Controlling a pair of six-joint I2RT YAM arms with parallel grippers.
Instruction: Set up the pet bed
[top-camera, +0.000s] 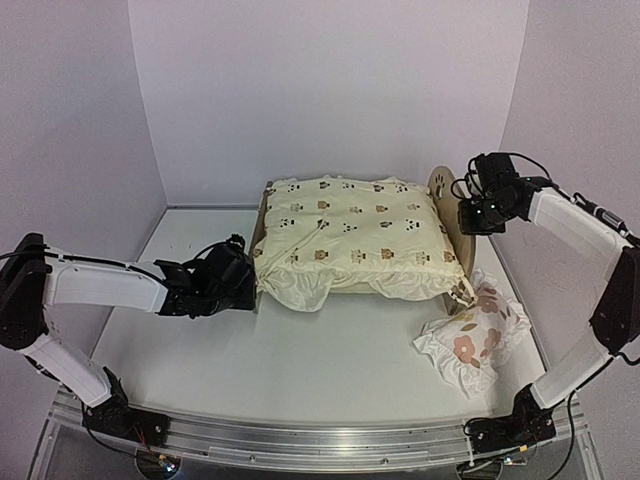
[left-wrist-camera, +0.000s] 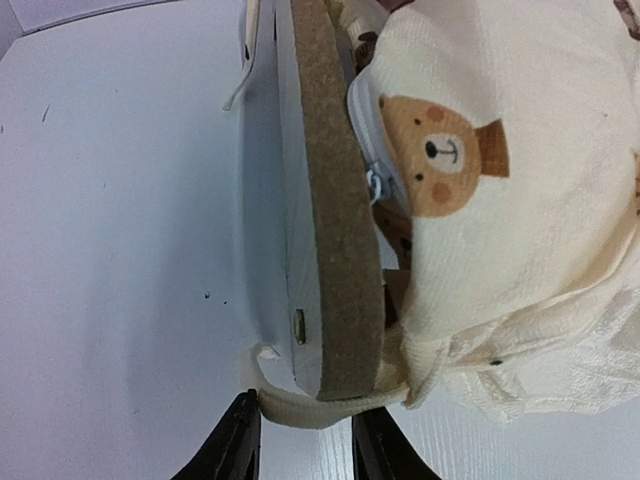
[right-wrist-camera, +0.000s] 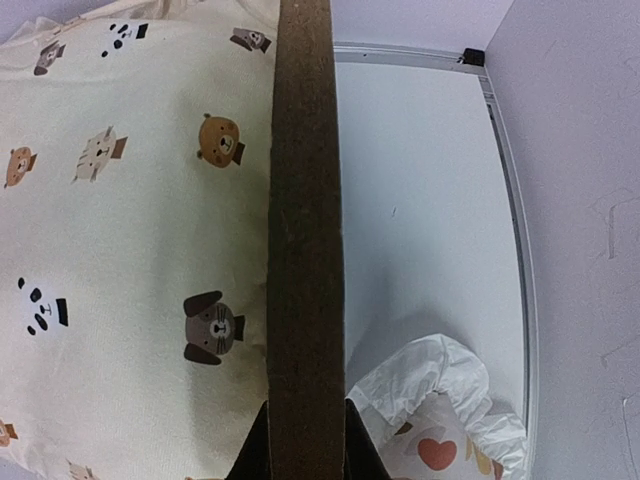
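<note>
White desk (top-camera: 300, 365), walled in pale lavender, is carrying one lot under assembly. Item: pet bed (top-camera: 441, 186), light wood, is standing at the far middle of the desk, its headboard (right-wrist-camera: 305, 200) with paw cutouts to the right and its low footboard (left-wrist-camera: 335, 200) to the left. Item: cream animal-print cushion (top-camera: 350, 235) is lying over the frame and hiding the base, its near edge sagging over the side. Item: ruffled flowered pillow (top-camera: 470, 338) is lying on the desk off the bed, near and right of the headboard. Item: right claw (top-camera: 470, 212) is clamping the headboard's edge, a finger pressed to either face. Item: left claw (top-camera: 238, 275) is straddling the footboard's end, fingers apart with a cream strip (left-wrist-camera: 310, 412) between them; whether they are gripping cannot be told. Step in hand, by judgement: steadying or squaring the frame at both ends, cushion seated, pillow outstanding. The next move is likely calling for one arm to let go, lift the pillow by its soft ruffle and lay it against the headboard without dragging the cushion. Views: the overhead is giving the whole layout; the left wrist alone is showing the strip and a small metal fitting (left-wrist-camera: 299, 325) in the footboard; the right wrist alone is showing finger contact on the board.
</note>
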